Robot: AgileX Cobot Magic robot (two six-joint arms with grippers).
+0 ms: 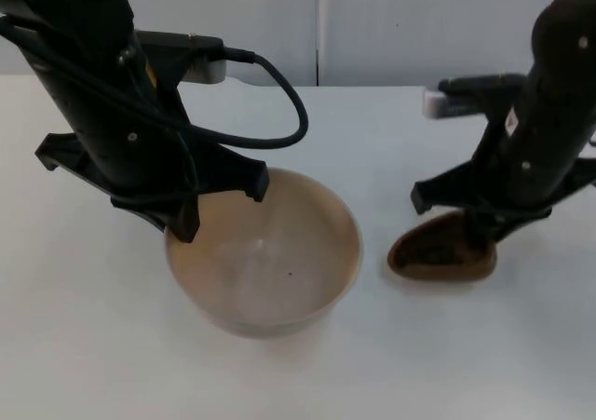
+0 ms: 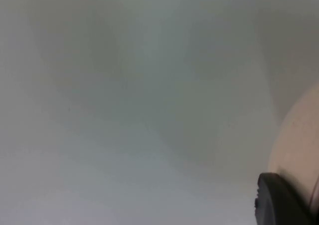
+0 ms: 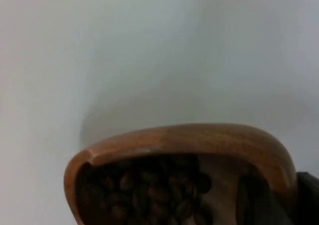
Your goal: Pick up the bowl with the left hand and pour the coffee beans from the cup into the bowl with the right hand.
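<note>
A wide beige bowl [image 1: 270, 262] sits at the table's middle, with nothing visible inside. My left gripper [image 1: 209, 210] hangs over the bowl's left rear rim, and the left wrist view has the bowl's pale wall [image 2: 299, 150] right beside it. To the right of the bowl is a brown wooden cup [image 1: 438, 252] holding coffee beans [image 3: 149, 190]. My right gripper [image 1: 480, 229] comes down on the cup's right side. In the right wrist view the cup's wall [image 3: 199, 137] runs between one finger inside the cup and one outside, so my right gripper [image 3: 281, 200] is shut on it.
The white table top [image 1: 84, 345] runs around bowl and cup. A grey partition wall [image 1: 372, 29] closes off the far edge. A narrow strip of table separates bowl and cup.
</note>
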